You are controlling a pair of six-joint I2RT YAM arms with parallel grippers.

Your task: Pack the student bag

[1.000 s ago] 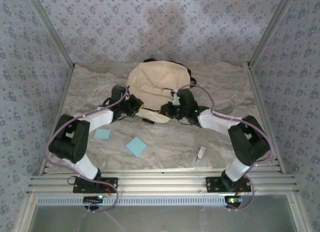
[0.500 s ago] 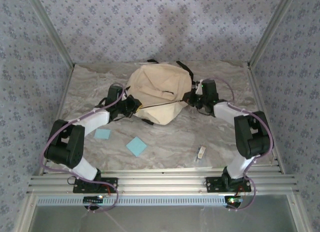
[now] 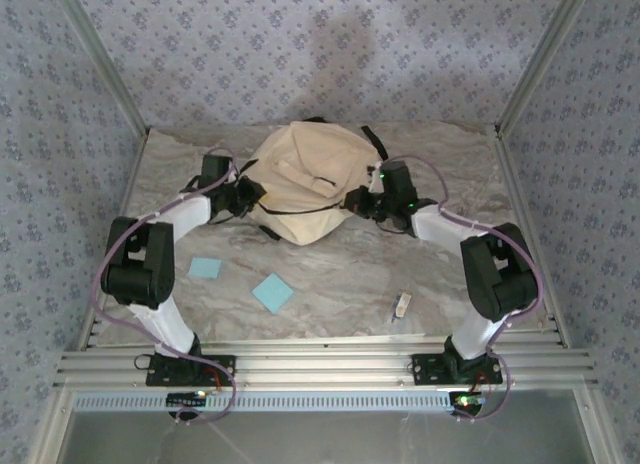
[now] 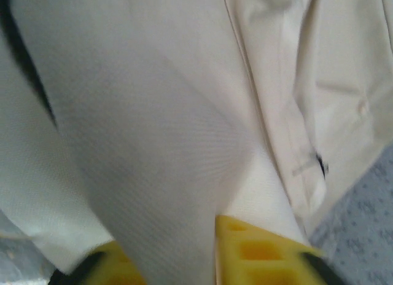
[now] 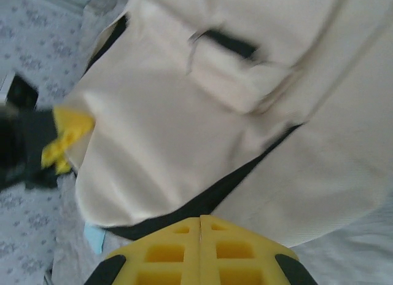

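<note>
Table (image 3: pixel 330 274): pale marbled top, walled in by blue-grey patterned panels.
Student bag (image 3: pixel 305 179): a big cream fabric backpack with black trim and straps. It lies slumped at the middle of the far half of the table, between the two arms.
Left arm (image 3: pixel 150 264): white and black, reaching from the near left corner up to the bag's left side.
Right arm (image 3: pixel 490 269): the same build, reaching from the near right corner to the bag's right side.
Left gripper (image 3: pixel 248 196): at the bag's left edge. Its wrist camera shows the yellow fingers (image 4: pixel 258 248) standing apart with a fold of cream cloth between them; I cannot tell whether they pinch it.
Right gripper (image 3: pixel 358 199): clenched, its yellow fingers (image 5: pixel 239 251) pressed flat together, just beside a black band on the bag's right edge.
Larger blue square (image 3: pixel 272 292): flat on the table, near the middle, in front of the bag.
Smaller blue square (image 3: pixel 205 268): flat, near the left arm.
Small pale object (image 3: pixel 402 305): near the right arm, too small to identify.
</note>
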